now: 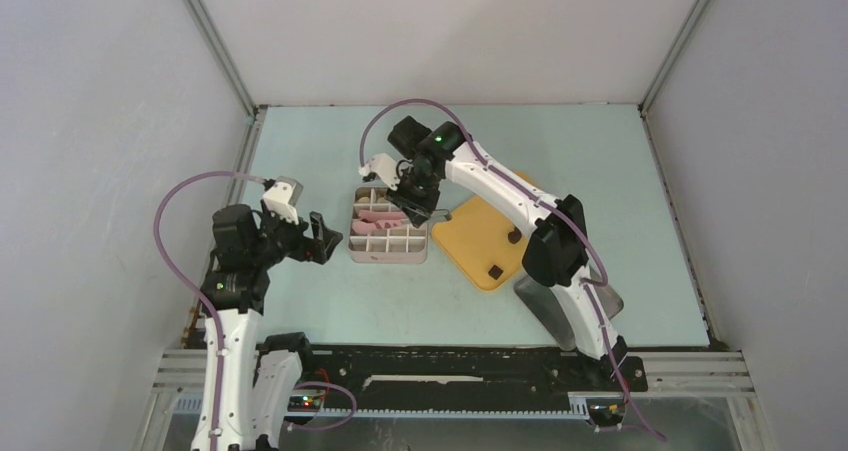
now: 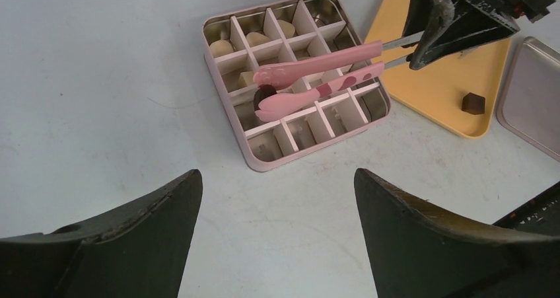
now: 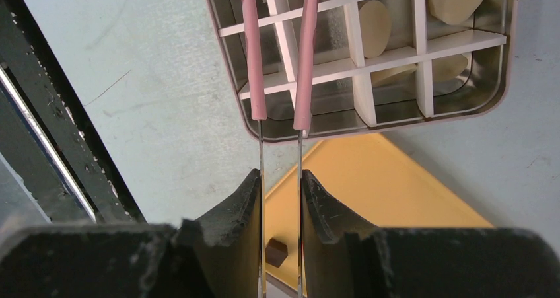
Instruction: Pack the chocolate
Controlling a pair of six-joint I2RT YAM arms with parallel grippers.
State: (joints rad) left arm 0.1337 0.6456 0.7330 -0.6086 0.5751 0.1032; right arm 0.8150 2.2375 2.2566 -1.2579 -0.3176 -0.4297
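A pink divided box (image 2: 267,162) lies on the table. Cream-white chocolate (image 2: 221,47) fills several of its far cells, also seen in the right wrist view as chocolate (image 3: 375,27). My right gripper (image 3: 282,176) is shut on the metal arms of pink tongs (image 2: 317,63), which reach over the box (image 1: 388,254). A dark chocolate (image 2: 262,98) sits between the tong tips, over a middle cell. Another dark chocolate (image 2: 473,103) lies on the yellow tray (image 2: 436,86). My left gripper (image 2: 277,172) hangs open above bare table, left of the box, holding nothing.
The yellow tray (image 1: 470,226) lies right of the box with two dark pieces (image 1: 514,237) on it. A metal lid (image 2: 531,96) rests beyond the tray's right edge. The right arm (image 1: 500,186) arches over the tray. Walls enclose the table on three sides.
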